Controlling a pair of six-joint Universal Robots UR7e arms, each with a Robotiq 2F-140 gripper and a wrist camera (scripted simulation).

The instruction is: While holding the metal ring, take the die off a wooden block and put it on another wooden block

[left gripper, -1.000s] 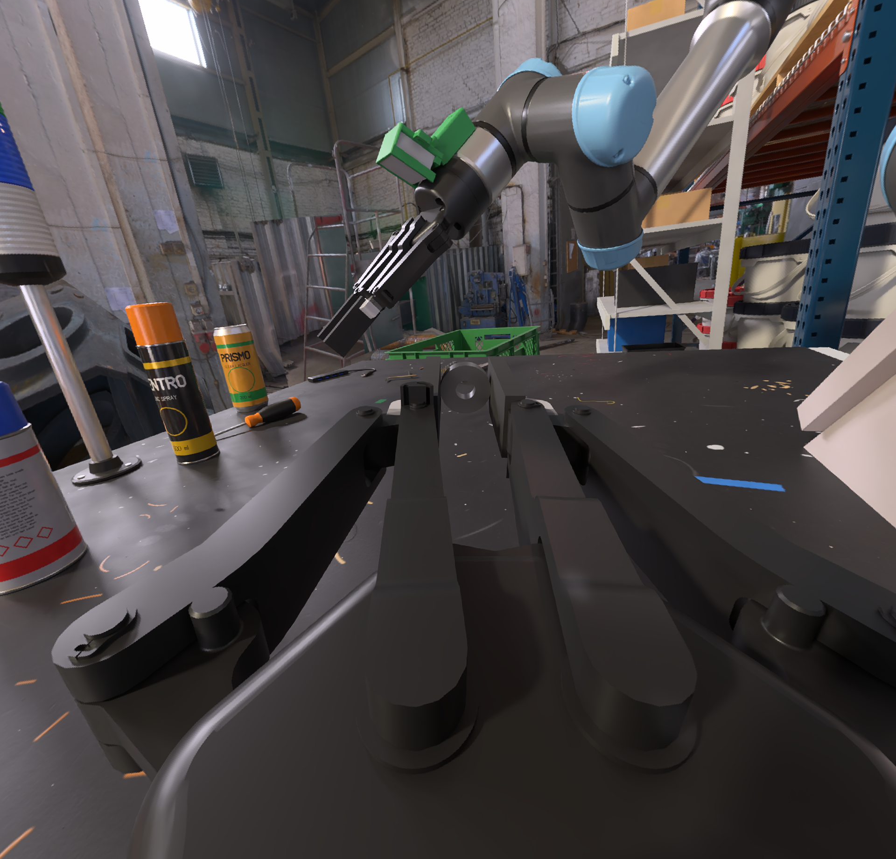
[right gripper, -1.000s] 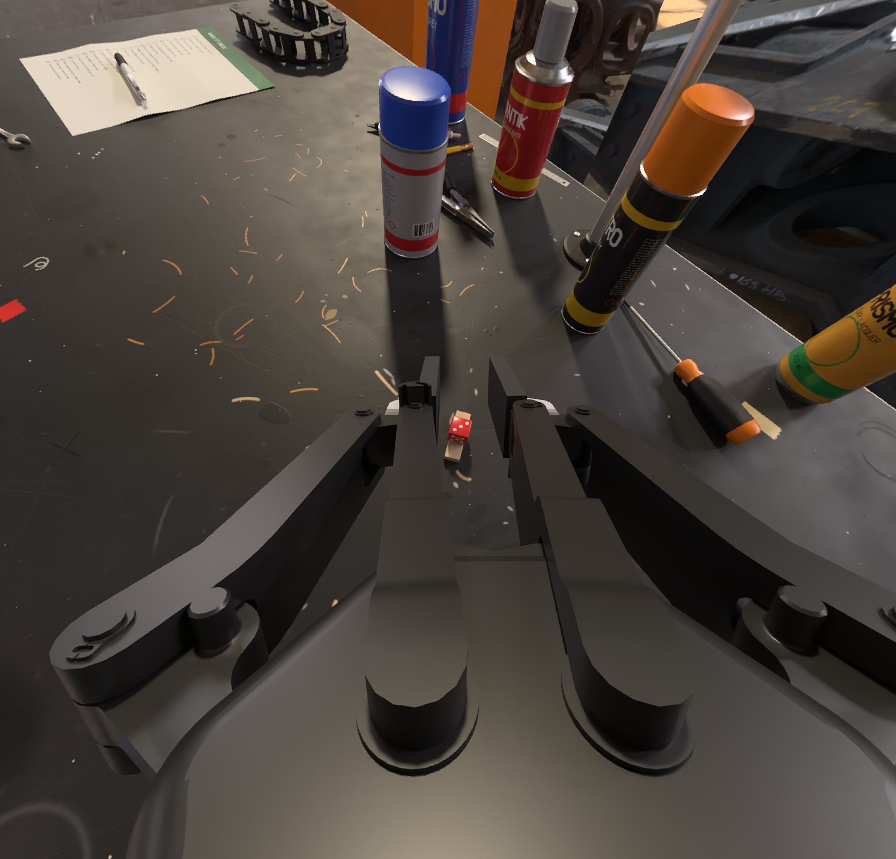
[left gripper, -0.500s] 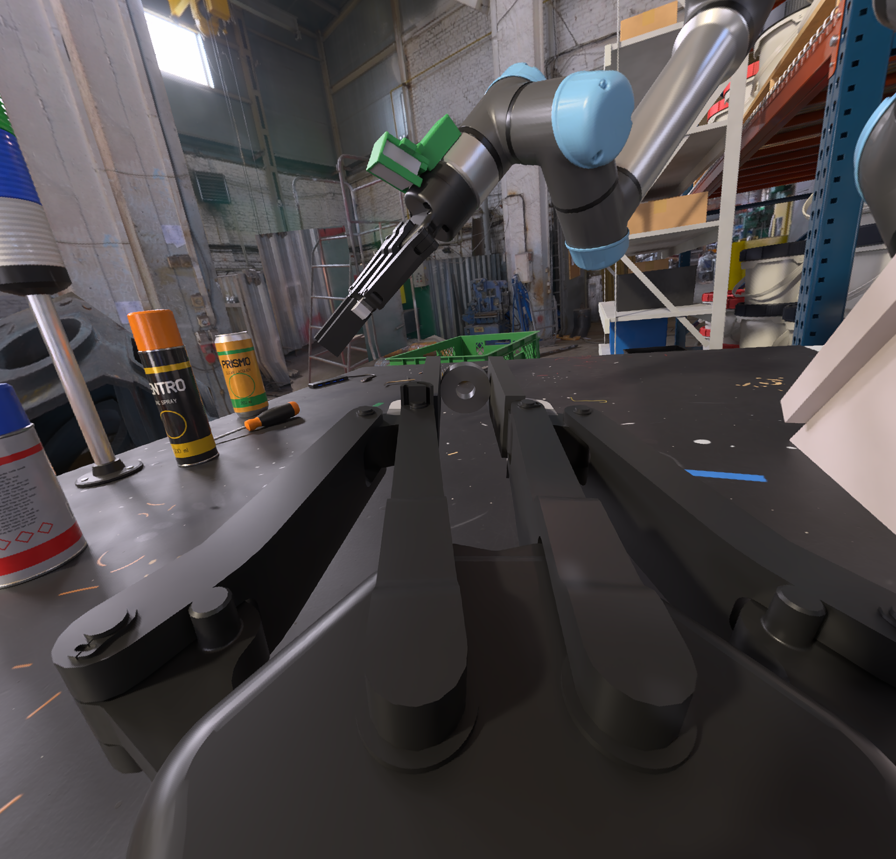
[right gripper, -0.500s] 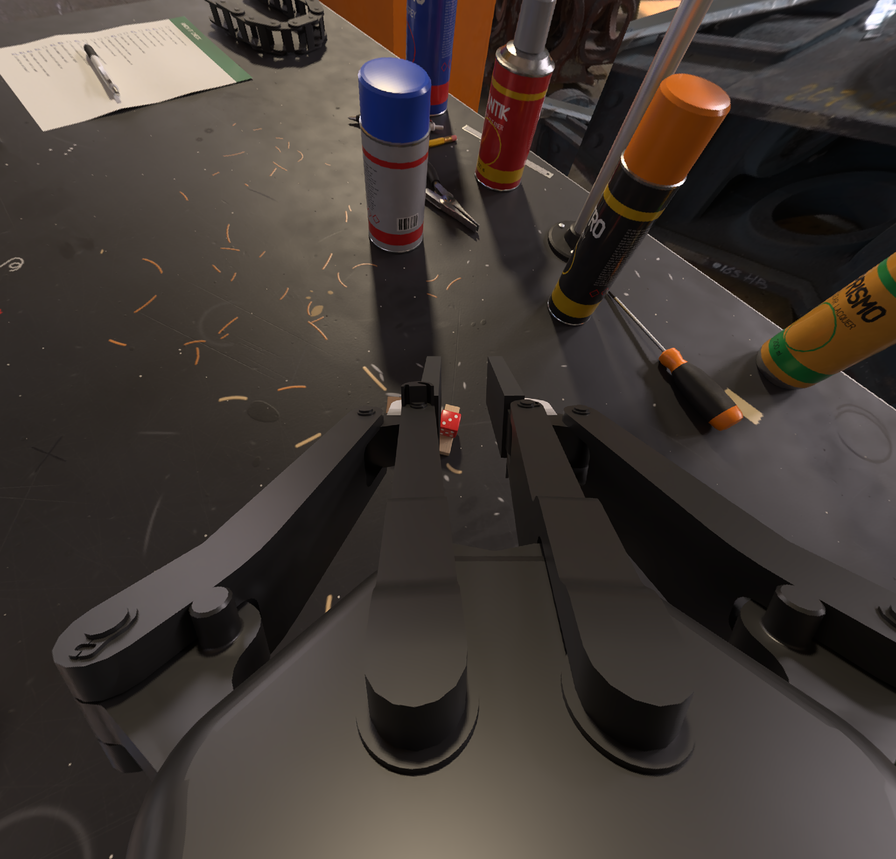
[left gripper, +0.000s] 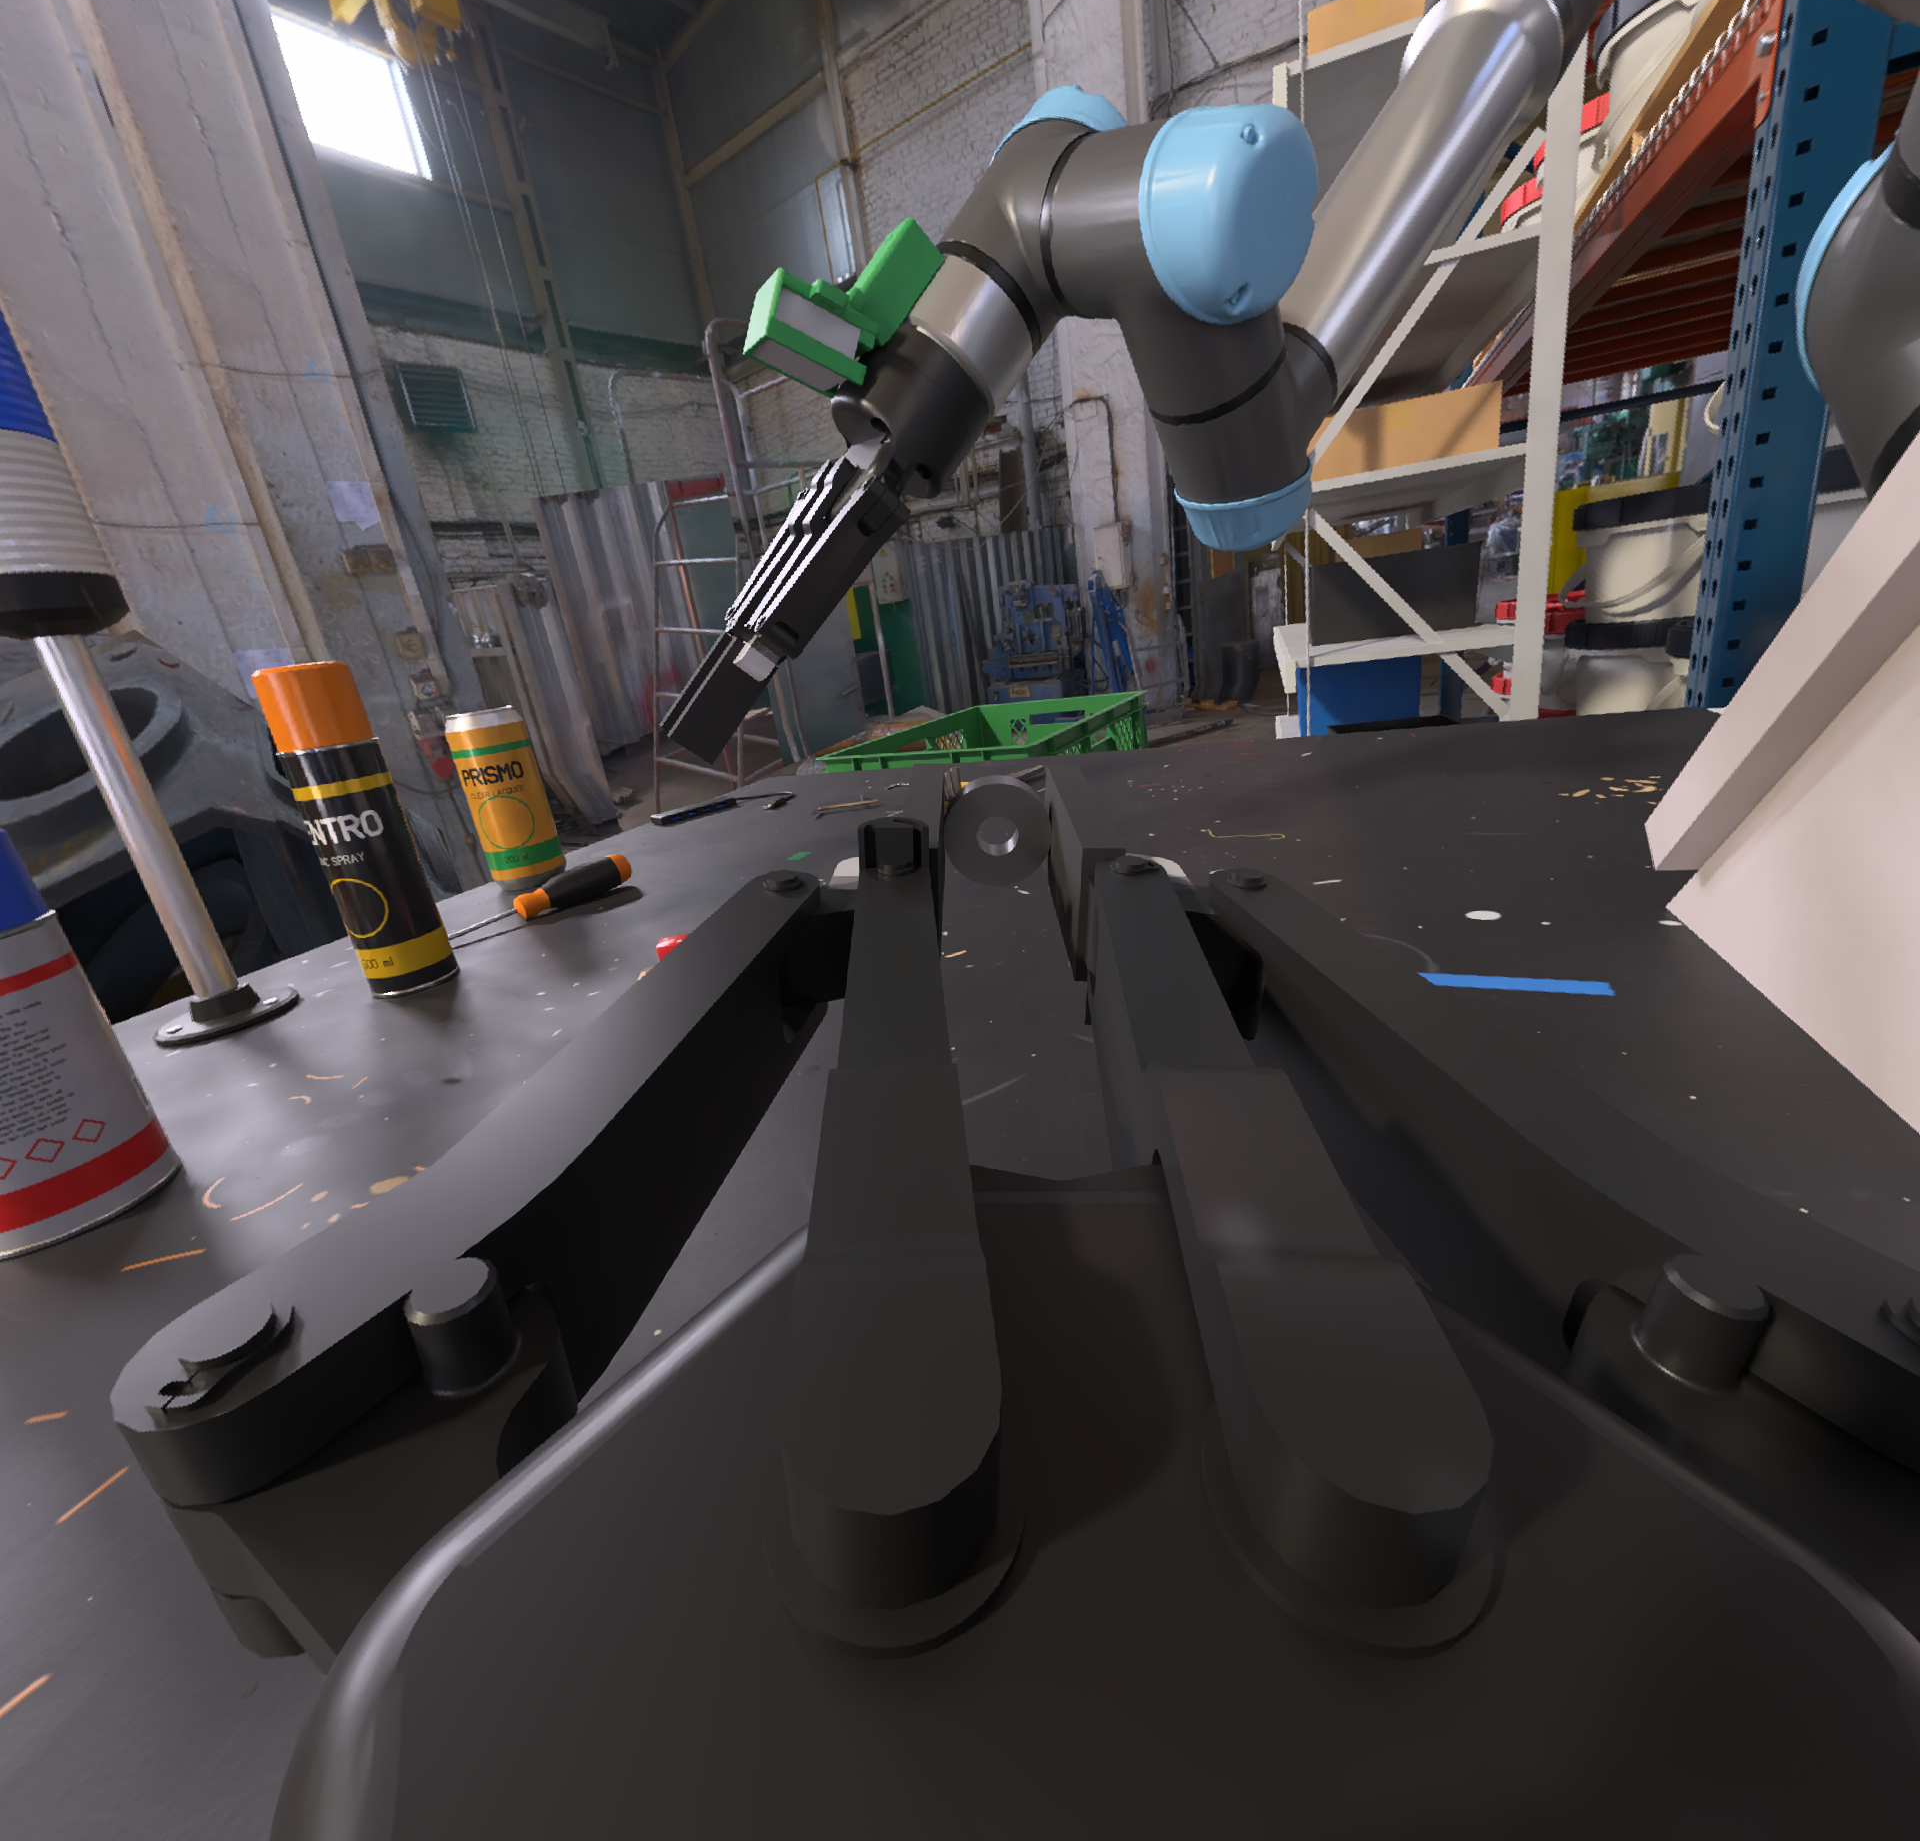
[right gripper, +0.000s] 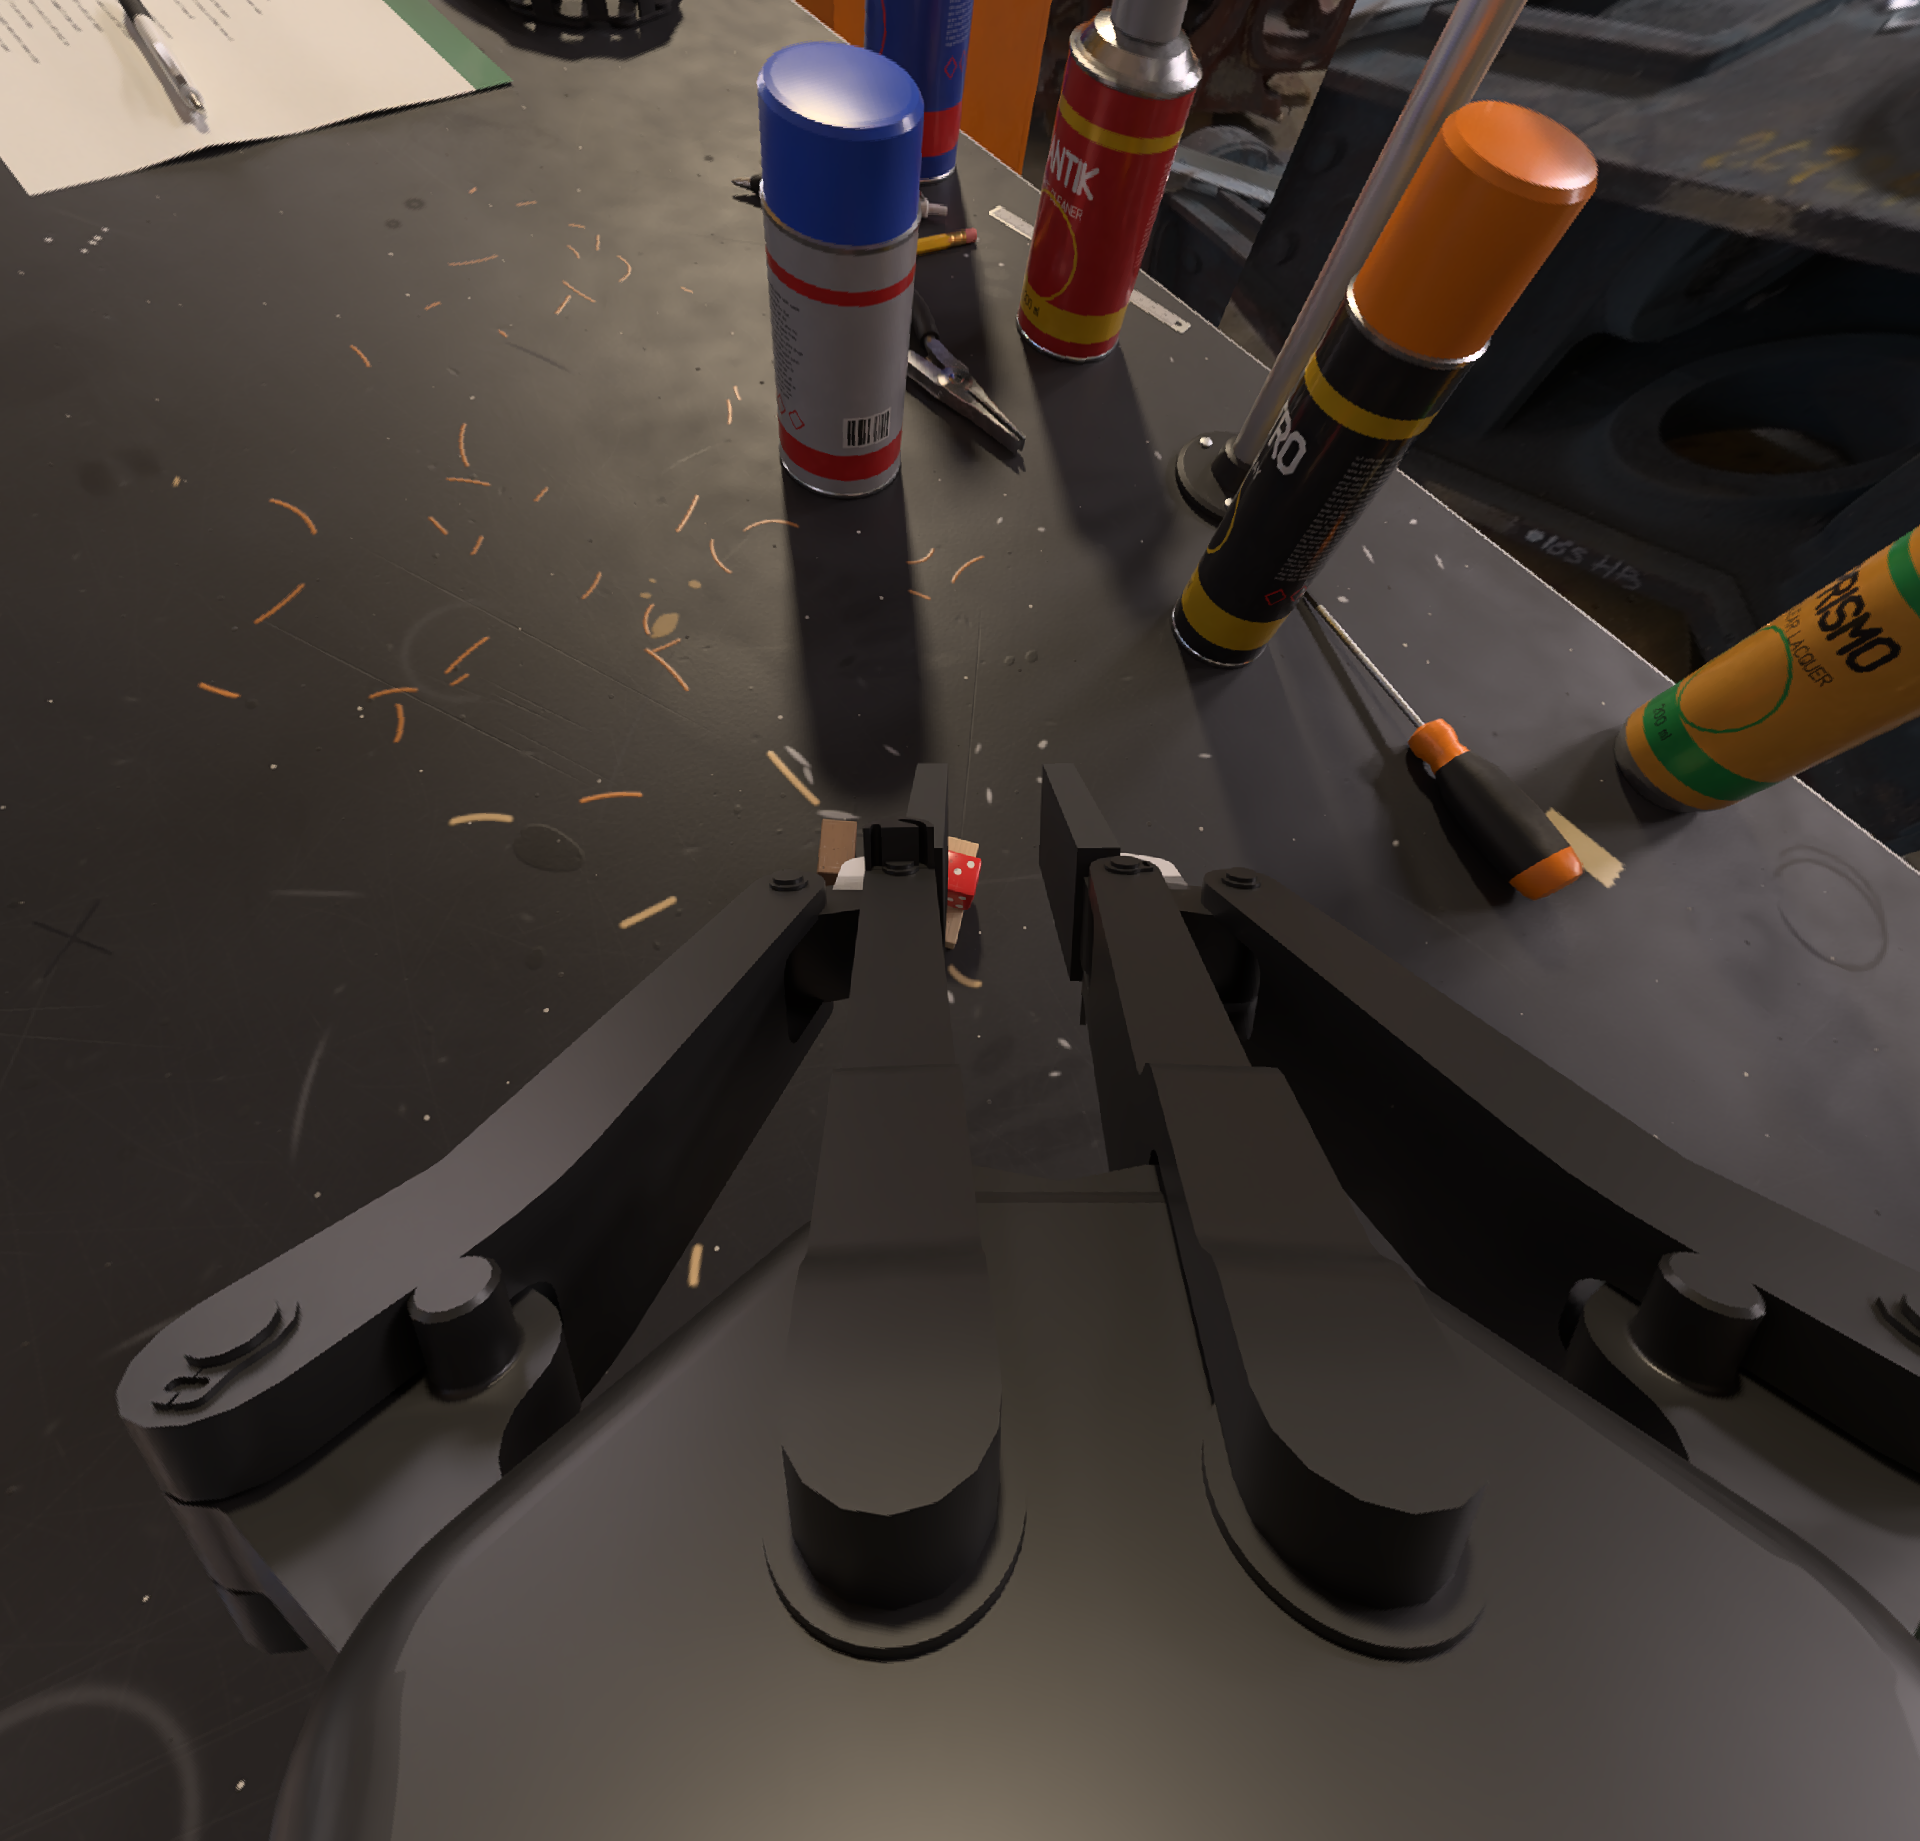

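My left gripper (left gripper: 995, 835) is shut on the metal ring (left gripper: 997, 841), a small grey washer-like ring held upright between its fingertips above the dark table. My right gripper (right gripper: 997, 815) is open and empty, hovering over the table; it also shows in the left wrist view (left gripper: 707, 721), tilted down. The red die (right gripper: 963, 875) sits on a small wooden block (right gripper: 956, 924), seen right beside my right gripper's left finger (right gripper: 925, 918). Another wooden block (right gripper: 836, 846) lies just left of that finger, partly hidden by it.
Spray cans stand beyond the die: a blue-capped one (right gripper: 836, 264), a red one (right gripper: 1101, 191), an orange-capped black one (right gripper: 1361, 389) and an orange-green can (right gripper: 1787, 679). A screwdriver (right gripper: 1486, 815), pliers (right gripper: 961, 389), a metal pole (right gripper: 1382, 181) and a white box (left gripper: 1787, 804) are nearby.
In the right wrist view the die and its block have drifted left toward the left finger, and a second block has come into view. The right gripper stays open; the left keeps the ring.
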